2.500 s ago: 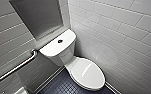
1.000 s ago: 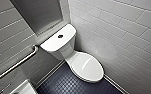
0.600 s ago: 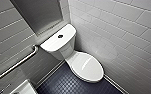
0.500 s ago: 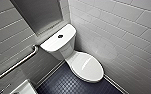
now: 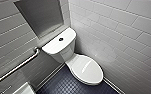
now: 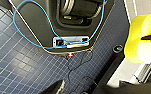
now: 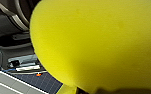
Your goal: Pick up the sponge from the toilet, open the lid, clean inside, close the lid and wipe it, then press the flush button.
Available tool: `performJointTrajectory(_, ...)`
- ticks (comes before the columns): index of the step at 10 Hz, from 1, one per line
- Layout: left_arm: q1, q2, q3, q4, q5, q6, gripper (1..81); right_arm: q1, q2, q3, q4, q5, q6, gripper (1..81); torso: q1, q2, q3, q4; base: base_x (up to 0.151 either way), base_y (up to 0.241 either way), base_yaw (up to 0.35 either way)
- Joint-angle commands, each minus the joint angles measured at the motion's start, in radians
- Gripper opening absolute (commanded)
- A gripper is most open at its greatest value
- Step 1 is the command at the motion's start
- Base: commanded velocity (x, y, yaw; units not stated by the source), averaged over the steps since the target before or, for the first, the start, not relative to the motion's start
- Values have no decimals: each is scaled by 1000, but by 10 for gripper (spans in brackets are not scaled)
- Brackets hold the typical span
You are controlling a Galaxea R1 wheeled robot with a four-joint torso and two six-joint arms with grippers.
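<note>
Sponge (image 7: pixel 96 42) is seen clamped in the right gripper (image 6: pixel 148 38) and held in the air beside the robot base (image 6: pixel 73 27), over the dark blue tiled floor (image 6: pixel 21 65). One dark finger is seen pressed against the sponge's yellow side. A blue cable (image 6: pixel 18 15) is looped across the base. The left gripper is open.

In the head view, the toilet (image 5: pixel 66 53) is set in a tiled corner. The lid (image 5: pixel 87 68) is shut down flat over the bowl. The tank (image 5: pixel 53 47) is placed at 10 o'clock of the lid. The flush button (image 5: pixel 61 39) is seen mid-way on the flat tank top. A grab rail (image 5: pixel 18 66) is mounted on the wall at 9 o'clock of the tank and slopes off toward 8 o'clock. A grey recessed niche (image 5: pixel 41 15) is set at 11 o'clock of the tank. A white-tiled wall (image 5: pixel 126 37) is seen at 3 o'clock of the lid. The corner of a white object (image 5: pixel 24 89) is seen at 7 o'clock of the tank; its kind cannot be told.
</note>
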Motion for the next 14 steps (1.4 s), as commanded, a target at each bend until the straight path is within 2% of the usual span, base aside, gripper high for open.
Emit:
performJointTrajectory(1,51,14,-43,8,55,6,811,-35,3,9,40,-95,-5,10,0,0,94,0,0,0,0)
performJointTrajectory(2,49,24,-58,10,55,6,811,-37,4,17,35,-95,-5,10,0,0,130,0,0,0,0)
performJointTrajectory(3,49,37,-78,12,55,6,811,-37,6,27,30,-96,-7,10,0,0,100,0,0,0,0)
performJointTrajectory(5,48,47,-92,15,55,6,811,-37,7,34,29,-96,-7,10,-2,-1,104,0,0,0,0)
performJointTrajectory(6,48,47,-92,15,55,6,811,-35,9,35,30,-98,-5,10,-66,99,113,0,0,0,0)
performJointTrajectory(8,43,57,-94,12,58,6,811,-32,12,27,40,-98,-1,10,-84,123,116,0,0,0,0)
performJointTrajectory(10,42,72,-117,7,59,6,811,-37,10,26,40,-98,-2,10,-126,189,116,0,0,0,0)
performJointTrajectory(11,42,86,-142,7,64,6,811,-41,12,32,38,-98,-4,10,-151,228,136,0,0,0,0)
performJointTrajectory(12,42,103,-176,5,64,6,811,-45,15,34,38,-98,-4,10,-173,262,194,0,0,0,0)
performJointTrajectory(14,42,144,-247,4,64,7,811,-46,19,37,38,-98,-4,10,-207,315,240,0,0,0,0)
